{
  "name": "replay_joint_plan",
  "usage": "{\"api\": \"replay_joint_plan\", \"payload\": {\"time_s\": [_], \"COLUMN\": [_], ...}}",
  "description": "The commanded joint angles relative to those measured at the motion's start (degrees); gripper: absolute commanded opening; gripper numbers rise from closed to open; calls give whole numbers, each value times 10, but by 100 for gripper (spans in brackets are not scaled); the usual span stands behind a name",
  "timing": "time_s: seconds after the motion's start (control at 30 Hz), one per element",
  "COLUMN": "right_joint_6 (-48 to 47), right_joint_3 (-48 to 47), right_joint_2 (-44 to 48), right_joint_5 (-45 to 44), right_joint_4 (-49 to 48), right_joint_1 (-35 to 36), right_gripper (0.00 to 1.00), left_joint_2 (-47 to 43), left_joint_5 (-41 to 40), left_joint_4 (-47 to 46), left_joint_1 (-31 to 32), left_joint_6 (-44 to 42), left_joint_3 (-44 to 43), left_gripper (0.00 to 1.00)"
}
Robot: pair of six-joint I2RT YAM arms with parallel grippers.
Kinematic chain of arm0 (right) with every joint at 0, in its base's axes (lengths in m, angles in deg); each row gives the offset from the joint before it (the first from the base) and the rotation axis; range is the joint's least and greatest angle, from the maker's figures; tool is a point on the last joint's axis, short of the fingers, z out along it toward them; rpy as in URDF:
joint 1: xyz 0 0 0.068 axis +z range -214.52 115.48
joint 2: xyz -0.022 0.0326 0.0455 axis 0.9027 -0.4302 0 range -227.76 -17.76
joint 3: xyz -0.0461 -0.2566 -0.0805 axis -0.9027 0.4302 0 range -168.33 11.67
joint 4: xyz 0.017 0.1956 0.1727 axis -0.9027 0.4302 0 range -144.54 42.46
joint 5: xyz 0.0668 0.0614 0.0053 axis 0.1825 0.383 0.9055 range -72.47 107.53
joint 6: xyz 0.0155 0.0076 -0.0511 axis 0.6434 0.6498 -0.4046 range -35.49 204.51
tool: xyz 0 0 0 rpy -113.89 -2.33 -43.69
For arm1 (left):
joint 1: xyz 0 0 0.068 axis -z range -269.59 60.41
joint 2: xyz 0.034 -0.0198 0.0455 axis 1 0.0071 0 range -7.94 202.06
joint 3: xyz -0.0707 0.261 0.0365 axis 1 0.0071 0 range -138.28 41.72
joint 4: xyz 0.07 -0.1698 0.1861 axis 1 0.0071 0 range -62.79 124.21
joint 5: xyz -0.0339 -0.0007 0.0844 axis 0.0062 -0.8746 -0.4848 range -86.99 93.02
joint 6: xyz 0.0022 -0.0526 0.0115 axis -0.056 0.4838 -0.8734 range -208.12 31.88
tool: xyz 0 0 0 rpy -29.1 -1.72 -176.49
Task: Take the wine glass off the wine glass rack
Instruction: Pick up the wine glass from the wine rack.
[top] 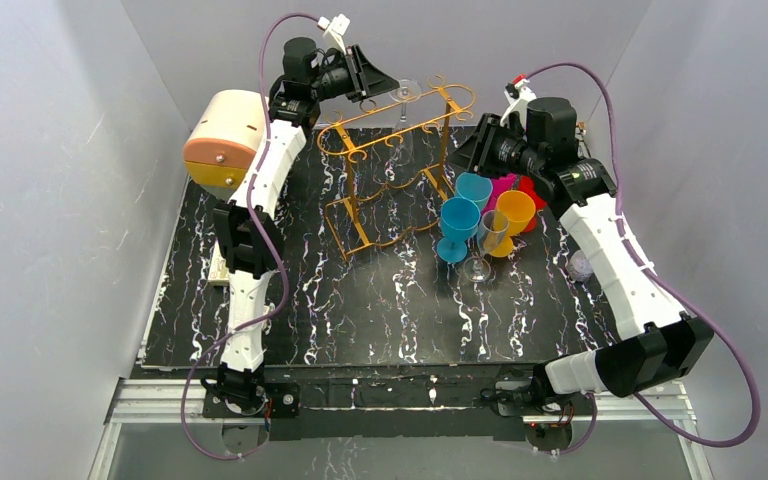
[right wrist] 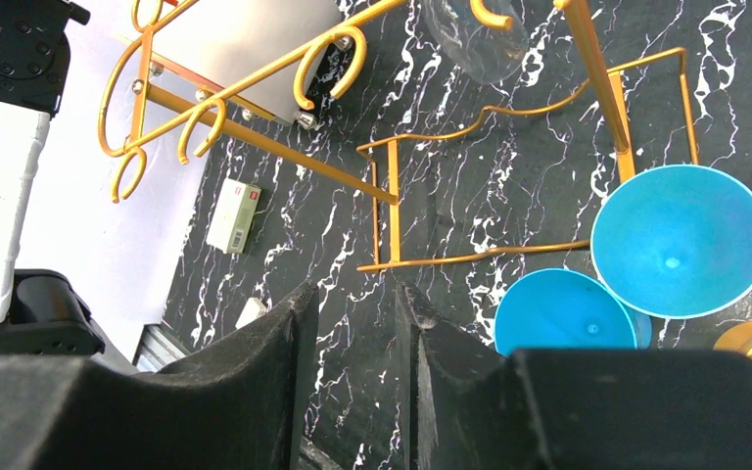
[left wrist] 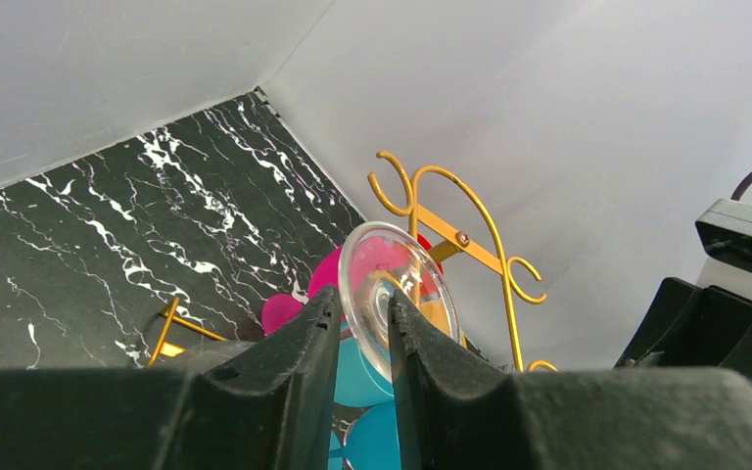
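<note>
The golden-orange wire wine glass rack stands at the back middle of the black marble table. A clear wine glass hangs upside down at the rack's far top end, its round foot uppermost. My left gripper is raised there. In the left wrist view the left gripper is part open around the edge of the glass's foot, with the rack's scroll end behind. My right gripper hovers right of the rack. In its wrist view the right gripper is open and empty above the table, with the rack and the glass bowl ahead.
Right of the rack stand blue goblets, an orange cup, a pink cup and a clear wine glass. A round cream-and-orange box sits at the back left. White walls close in on three sides.
</note>
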Motion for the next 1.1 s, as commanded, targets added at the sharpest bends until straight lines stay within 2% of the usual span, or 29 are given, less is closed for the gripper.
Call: {"api": "replay_joint_plan", "payload": {"time_s": [0.0, 0.27, 0.43, 0.73, 1.07], "right_joint_6": [-6, -5, -4, 9, 49], "right_joint_3": [-4, -5, -6, -23, -61], "right_joint_2": [23, 26, 24, -2, -36], "right_joint_5": [1, 1, 0, -7, 24], "right_joint_4": [-26, -30, -30, -32, -50], "right_joint_1": [0, 0, 0, 0, 0], "right_gripper": [43, 43, 43, 43, 43], "left_joint_2": [1, 13, 13, -21, -50], "left_joint_5": [25, 31, 33, -30, -60], "left_joint_4": [24, 42, 41, 34, 24], "left_joint_1": [0, 0, 1, -2, -4], "left_joint_6": [-11, -21, -20, -23, -13], "left_joint_3": [-9, -30, -29, -5, 1], "left_gripper": [24, 21, 0, 0, 0]}}
